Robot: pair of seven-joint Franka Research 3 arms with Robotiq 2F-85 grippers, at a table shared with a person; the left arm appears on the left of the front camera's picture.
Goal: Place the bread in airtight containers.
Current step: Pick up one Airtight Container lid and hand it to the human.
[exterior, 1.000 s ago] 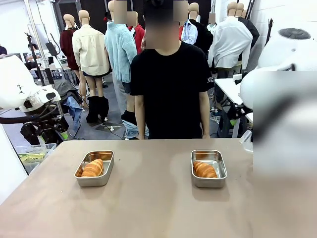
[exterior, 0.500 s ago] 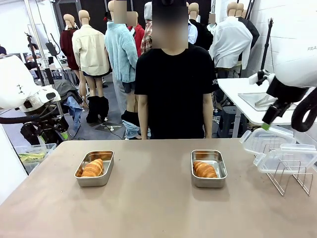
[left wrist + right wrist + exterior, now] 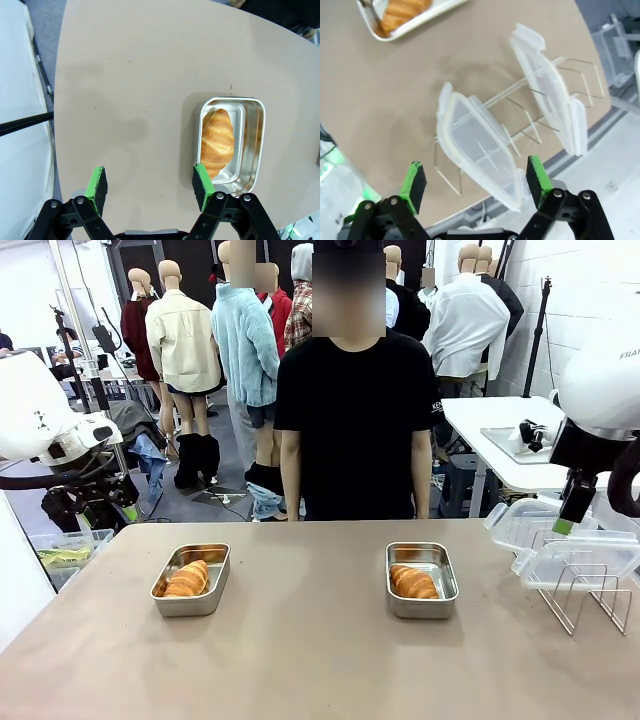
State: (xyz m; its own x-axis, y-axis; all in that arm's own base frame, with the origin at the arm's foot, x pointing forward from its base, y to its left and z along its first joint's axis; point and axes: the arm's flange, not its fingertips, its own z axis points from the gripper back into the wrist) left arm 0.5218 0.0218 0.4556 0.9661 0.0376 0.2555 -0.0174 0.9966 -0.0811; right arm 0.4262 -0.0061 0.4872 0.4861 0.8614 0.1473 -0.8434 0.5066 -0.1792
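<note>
A croissant (image 3: 188, 579) lay in each tin (image 3: 190, 606), nine and three o'clock on the bench (image 3: 300, 660). The left gripper (image 3: 149, 182) and right gripper (image 3: 475, 172) gaped empty, the right above the lids (image 3: 480, 150); a crooked pinch could topple their rack (image 3: 517, 127).

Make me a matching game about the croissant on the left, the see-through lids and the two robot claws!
Things:
1. left croissant
2. clear lids
3. right gripper
4. left gripper

Where or how:
a. open, over the lids
b. lying in the left tin
c. open, above the table beside the left tin
d. leaning in the wire rack

Pairs: 1-b, 2-d, 3-a, 4-c.
</note>
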